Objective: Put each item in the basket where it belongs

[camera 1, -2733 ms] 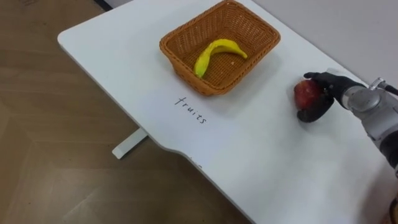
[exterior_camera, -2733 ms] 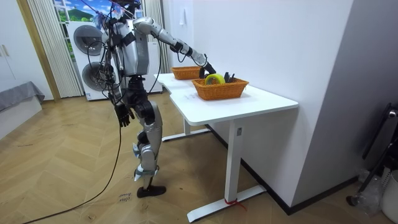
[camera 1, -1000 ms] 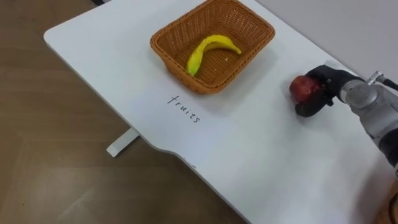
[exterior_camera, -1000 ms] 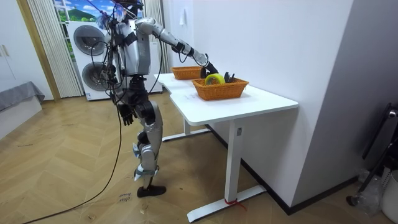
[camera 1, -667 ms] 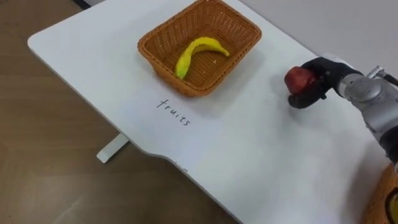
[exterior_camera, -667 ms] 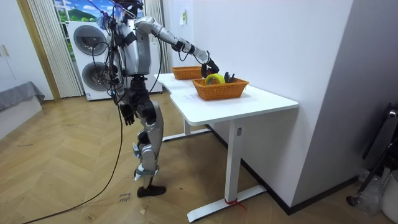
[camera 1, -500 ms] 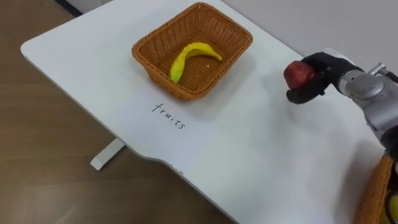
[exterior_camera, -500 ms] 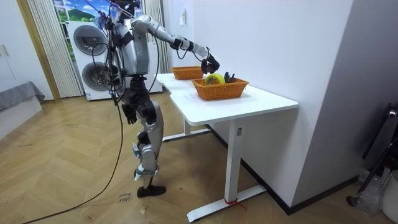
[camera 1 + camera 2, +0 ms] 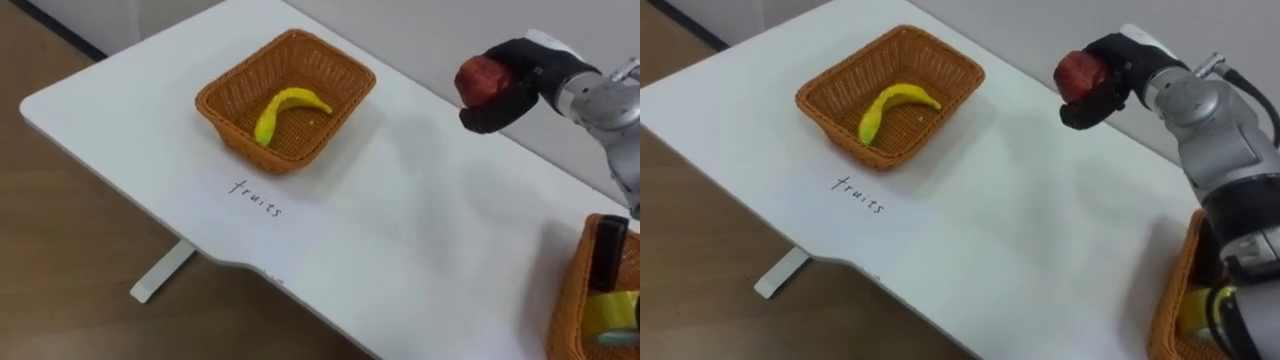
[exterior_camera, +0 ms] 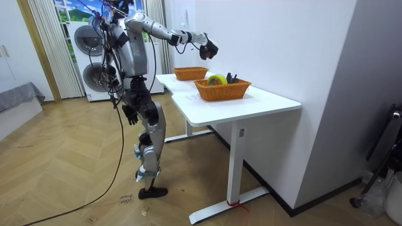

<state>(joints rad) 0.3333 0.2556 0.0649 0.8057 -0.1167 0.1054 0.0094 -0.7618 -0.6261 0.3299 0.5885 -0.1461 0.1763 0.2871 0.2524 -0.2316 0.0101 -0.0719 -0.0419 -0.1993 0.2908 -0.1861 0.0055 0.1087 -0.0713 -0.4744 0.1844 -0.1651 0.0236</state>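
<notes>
Red round fruit [image 9: 481, 77], apparently an apple: half covered by my right hand [image 9: 512, 92], whose dark fingers curl round it. I hold it in the air above the far side of the table, well apart from either basket.

Second wicker basket [image 9: 568, 298], lower right: cut off by the edge of the view. In it are a black upright object [image 9: 608, 250] that I cannot identify and a yellow-green roll [image 9: 610, 315], partly seen.

My left hand [image 10: 129, 115]: hangs by my hip in the room view.

White table [image 9: 400, 230]: smooth top on a white leg, set against a pale wall. A small handwritten word [image 9: 255, 198] lies just before the banana basket. I stand at its long side.

Wooden herringbone floor [image 10: 63, 169]; stacked white washing machines [image 10: 88, 44] and pale curtains behind me.

Brown oblong wicker basket [image 9: 240, 140]: stands on the table at my left and holds one yellow banana [image 9: 280, 108] lying curved on its bottom.
</notes>
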